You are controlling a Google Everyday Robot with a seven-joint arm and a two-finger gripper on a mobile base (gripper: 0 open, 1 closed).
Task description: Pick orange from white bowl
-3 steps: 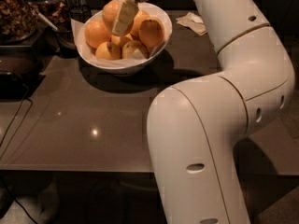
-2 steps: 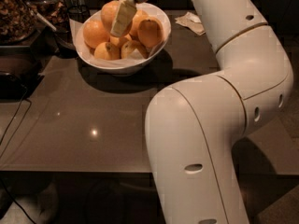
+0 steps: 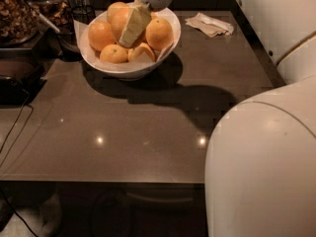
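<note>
The white bowl (image 3: 129,69) stands at the back left of the dark table and holds several oranges. A large deep-orange orange (image 3: 159,33) lies at its right side. Another (image 3: 100,35) lies at the left, and one (image 3: 117,15) at the back. Smaller oranges (image 3: 114,54) lie at the front. My gripper (image 3: 130,31) reaches down from the top of the camera view into the middle of the bowl. It sits between the back orange and the right one and touches them. I cannot tell whether it holds any fruit.
A crumpled paper napkin (image 3: 212,23) lies at the back right. A dark wire cup (image 3: 83,15) and a snack container (image 3: 15,14) stand left of the bowl. A black cable (image 3: 15,132) runs along the left edge. My white arm (image 3: 266,167) fills the right side.
The gripper has stayed in the bowl, at about the same height. The arm's big elbow section has swung from the lower middle to the right side of the view.
</note>
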